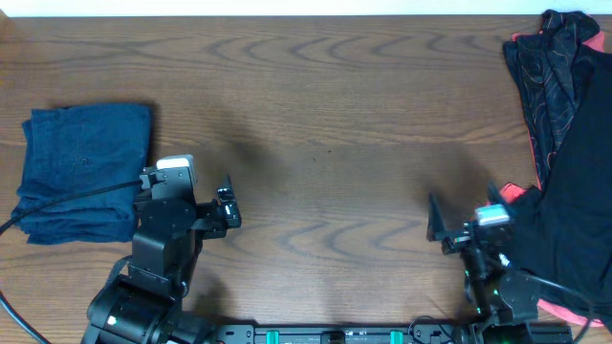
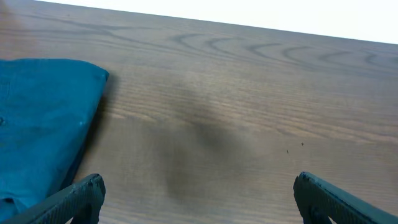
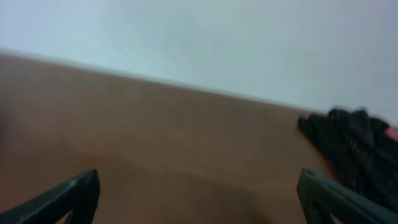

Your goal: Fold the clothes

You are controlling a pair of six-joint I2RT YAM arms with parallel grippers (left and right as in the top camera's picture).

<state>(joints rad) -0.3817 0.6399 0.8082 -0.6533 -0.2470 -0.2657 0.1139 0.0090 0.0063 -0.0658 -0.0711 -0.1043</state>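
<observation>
A folded blue garment (image 1: 81, 167) lies on the wooden table (image 1: 335, 115) at the left; it also shows in the left wrist view (image 2: 43, 118). A pile of black clothes with red trim (image 1: 574, 143) lies along the right edge and shows blurred in the right wrist view (image 3: 357, 143). My left gripper (image 1: 185, 182) is open and empty just right of the blue garment, its fingers wide apart over bare wood (image 2: 199, 193). My right gripper (image 1: 466, 205) is open and empty just left of the black pile, above bare wood (image 3: 199, 186).
Both arm bases stand at the table's front edge. A black cable (image 1: 57, 201) runs over the blue garment's lower part. The table's far edge meets a white wall (image 2: 249, 12).
</observation>
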